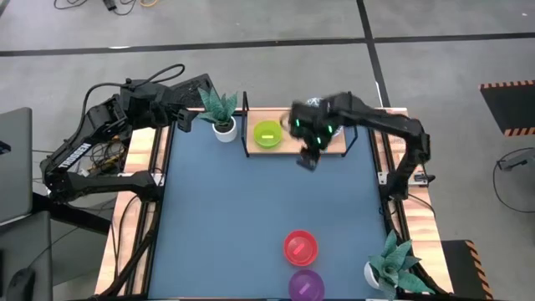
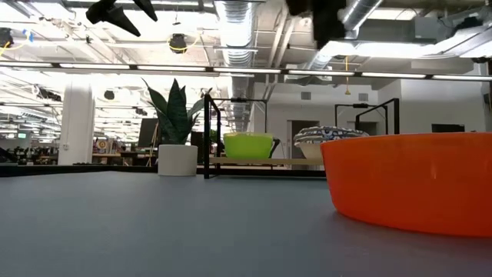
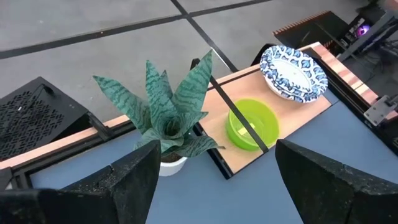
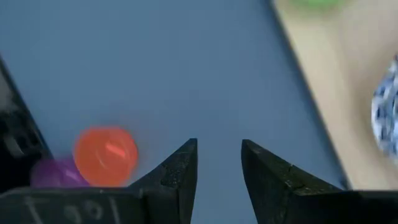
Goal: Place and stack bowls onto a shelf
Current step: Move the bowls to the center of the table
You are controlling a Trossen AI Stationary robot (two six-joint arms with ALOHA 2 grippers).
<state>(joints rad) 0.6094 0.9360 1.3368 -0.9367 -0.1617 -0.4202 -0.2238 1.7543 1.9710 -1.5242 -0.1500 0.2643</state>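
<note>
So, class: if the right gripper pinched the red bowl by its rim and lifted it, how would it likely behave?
The red bowl looks like smooth, glossy plastic, so it is probably light and stiff, though perhaps slippery between the fingers. It sits wide and low on the table, so it should slide rather than tip if nudged. The open right gripper would likely tilt it when lifting by one rim.

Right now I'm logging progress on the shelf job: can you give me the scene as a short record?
on shelf: green bowl, blue-patterned white bowls
on table: red bowl, purple bowl
right hand: open, empty, over the table at the shelf's front edge
left hand: open, empty, by the potted plant
</note>
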